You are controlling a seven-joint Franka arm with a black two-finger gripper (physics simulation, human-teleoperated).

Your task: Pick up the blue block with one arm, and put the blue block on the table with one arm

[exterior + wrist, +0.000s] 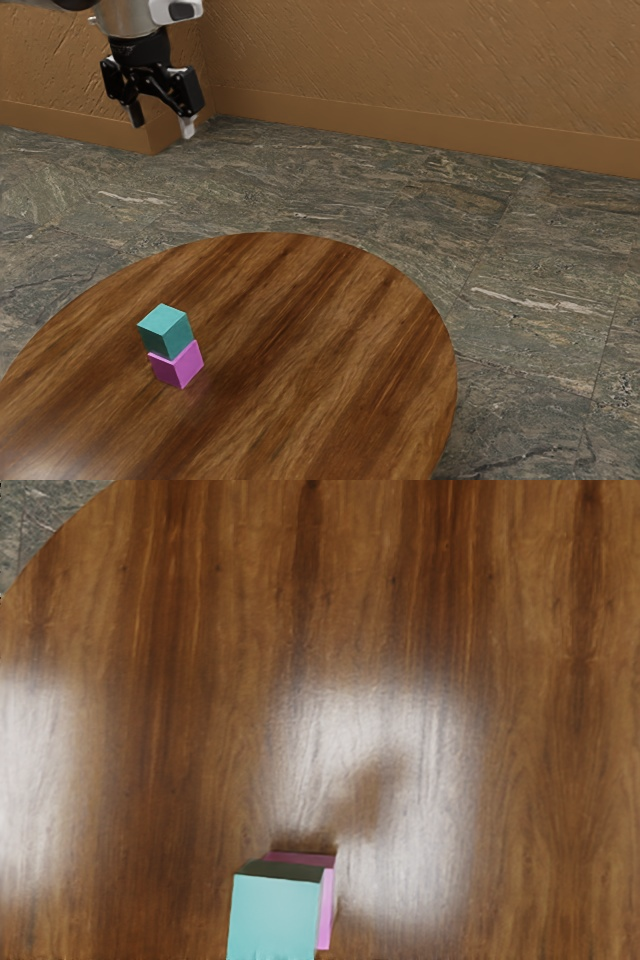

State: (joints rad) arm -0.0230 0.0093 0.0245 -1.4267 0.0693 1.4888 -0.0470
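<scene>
High above the table, at the upper left of the exterior view, my gripper (160,124) stands open, its two fingers apart with nothing between them. The blue block (166,331), teal in colour, rests on top of a magenta block (178,366) on the round wooden table (330,330). In the wrist view the blue block (274,918) covers most of the magenta block (325,910), whose edges show past two of its sides. The gripper touches neither block.
The table's curved edge (447,330) borders a grey stone floor (540,290). Behind stands a brown textured wall (430,60) with a baseboard, well away from the blocks.
</scene>
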